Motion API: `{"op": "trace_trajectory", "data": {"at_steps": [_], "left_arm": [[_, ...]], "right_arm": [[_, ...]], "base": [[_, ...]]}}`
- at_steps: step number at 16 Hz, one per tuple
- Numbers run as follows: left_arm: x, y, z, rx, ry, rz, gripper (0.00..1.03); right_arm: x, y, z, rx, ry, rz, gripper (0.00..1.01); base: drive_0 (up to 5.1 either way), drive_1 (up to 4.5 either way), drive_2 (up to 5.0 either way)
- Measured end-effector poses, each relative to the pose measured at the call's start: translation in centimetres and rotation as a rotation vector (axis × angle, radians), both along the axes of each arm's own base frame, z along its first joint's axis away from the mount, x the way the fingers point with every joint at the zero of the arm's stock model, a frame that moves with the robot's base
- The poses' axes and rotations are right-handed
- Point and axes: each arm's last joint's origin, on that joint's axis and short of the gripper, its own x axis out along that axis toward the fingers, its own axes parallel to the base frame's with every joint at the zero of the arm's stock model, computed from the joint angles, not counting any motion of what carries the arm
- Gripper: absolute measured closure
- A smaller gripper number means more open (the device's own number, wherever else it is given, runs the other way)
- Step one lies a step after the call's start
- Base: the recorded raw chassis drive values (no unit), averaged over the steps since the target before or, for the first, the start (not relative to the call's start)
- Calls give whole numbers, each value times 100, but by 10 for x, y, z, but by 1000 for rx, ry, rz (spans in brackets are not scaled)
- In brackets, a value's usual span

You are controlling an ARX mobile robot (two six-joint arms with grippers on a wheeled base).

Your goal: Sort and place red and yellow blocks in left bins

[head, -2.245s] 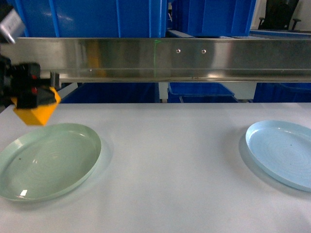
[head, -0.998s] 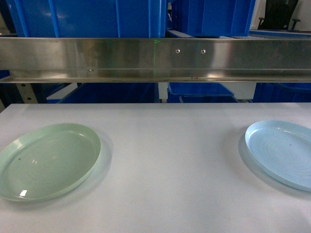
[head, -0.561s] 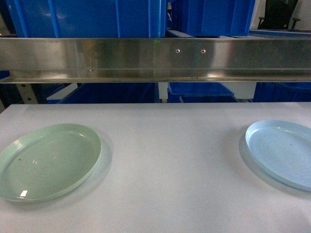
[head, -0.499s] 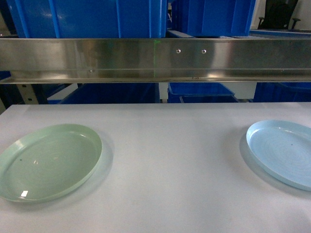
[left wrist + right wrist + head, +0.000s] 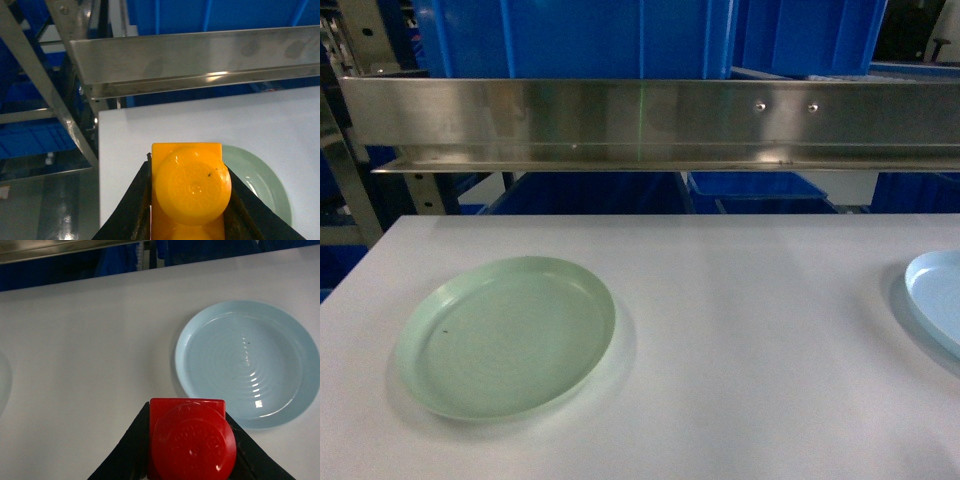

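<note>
Before me spreads the white table (image 5: 740, 330), and behind its far edge runs a long steel shelf rail (image 5: 650, 120) with bright-blue crates (image 5: 580, 38) standing on it and more blue crates below. A slanted steel upright (image 5: 35, 80) stands off the table's left corner, seen from my left wrist. On the table's left part lies the pale green plate (image 5: 507, 335); the pale blue plate (image 5: 247, 362) lies well apart to the right, cut by the head view's right edge. Both plates are bare inside. Neither of my arms shows from the head. My left gripper (image 5: 187, 200) is clamped on the orange-yellow brick (image 5: 190, 187), its black fingers pressed against both sides, round stud facing the camera, held above the table's left edge near the green plate. My right gripper (image 5: 190, 445) is clamped on the red brick (image 5: 192, 440) the same way, held over the table just beside the near-left rim of the blue plate
</note>
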Motion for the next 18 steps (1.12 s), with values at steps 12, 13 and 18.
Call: {"op": "trace_trajectory", "data": {"at_steps": [12,13,18], "left_arm": [[0,0,0,0,2,1,76],[0,0,0,0,0,3,76],[0,1,0,1,0,6,76]], "right_arm": [[0,0,0,0,3,0,73],[0,0,0,1,3,1,73],[0,0,0,1,-1,1,73]], "base": [[-476,140,344],[-492,253,253],[-504,242,242]]}}
